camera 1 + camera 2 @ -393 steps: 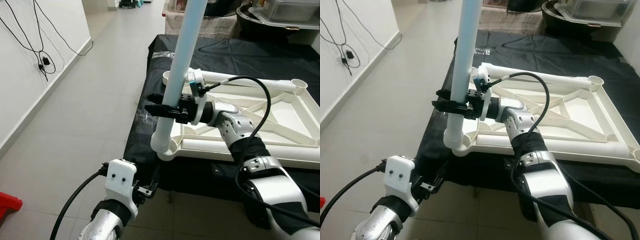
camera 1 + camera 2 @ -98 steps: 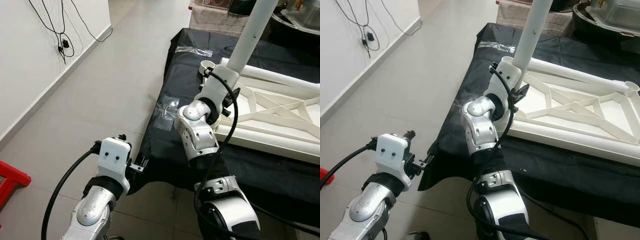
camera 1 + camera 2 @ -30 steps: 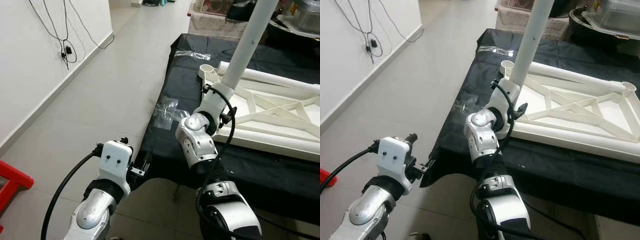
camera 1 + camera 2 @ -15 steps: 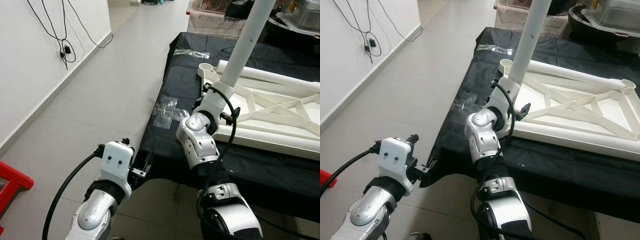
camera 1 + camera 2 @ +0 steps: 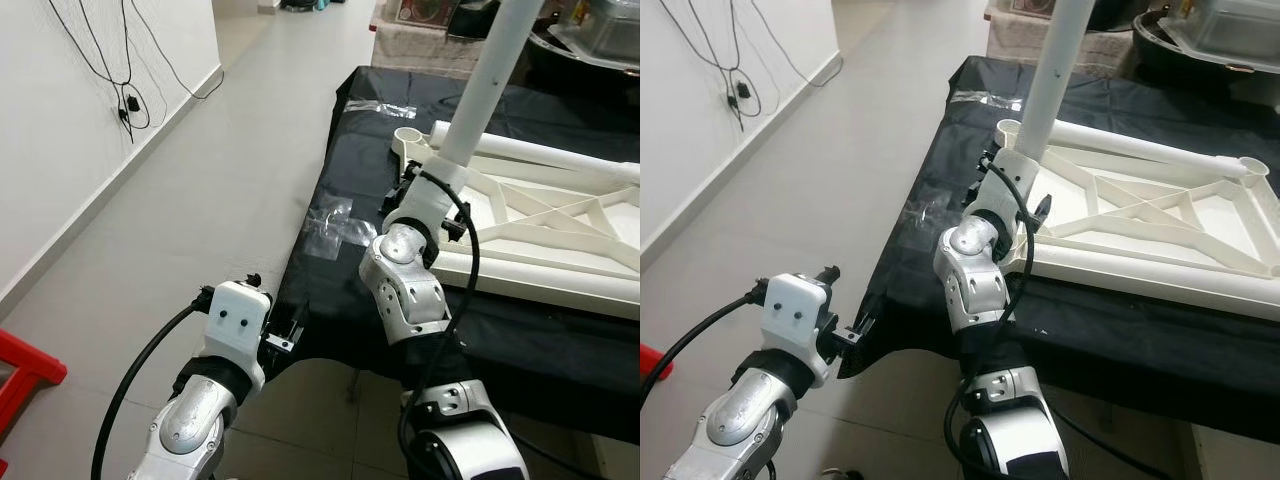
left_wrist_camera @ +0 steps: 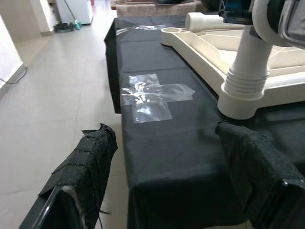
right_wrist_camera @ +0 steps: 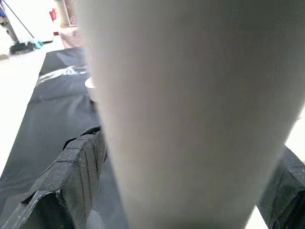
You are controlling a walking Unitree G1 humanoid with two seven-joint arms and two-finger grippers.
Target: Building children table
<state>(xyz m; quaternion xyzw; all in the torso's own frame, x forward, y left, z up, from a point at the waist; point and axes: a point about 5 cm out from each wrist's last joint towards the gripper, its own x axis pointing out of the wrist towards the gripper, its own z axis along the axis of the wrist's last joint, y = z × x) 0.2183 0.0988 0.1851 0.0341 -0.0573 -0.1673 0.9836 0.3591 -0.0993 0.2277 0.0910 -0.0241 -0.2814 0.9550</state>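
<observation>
A white tabletop frame [image 5: 560, 270] lies upside down on a table covered in black cloth [image 5: 350, 180]. A long white table leg [image 5: 490, 70] stands upright in its near left corner socket, and its ribbed base [image 6: 245, 81] shows in the left wrist view. My right gripper [image 5: 432, 195] is low on the leg, a black finger [image 7: 71, 176] against each side of it. My left gripper [image 6: 164, 136] hangs open at the cloth's near left corner with nothing between its fingers.
An empty corner socket [image 5: 408, 137] sits at the frame's far left. A patch of clear tape [image 5: 325, 225] lies on the cloth. Open tiled floor [image 5: 200, 200] runs to the left, along a wall with hanging cables [image 5: 120, 90]. A red object [image 5: 25, 375] is low left.
Over the last second the view has shifted slightly. My right forearm has shifted a little to the right. The leg stays upright in its socket, and my left arm hangs as before.
</observation>
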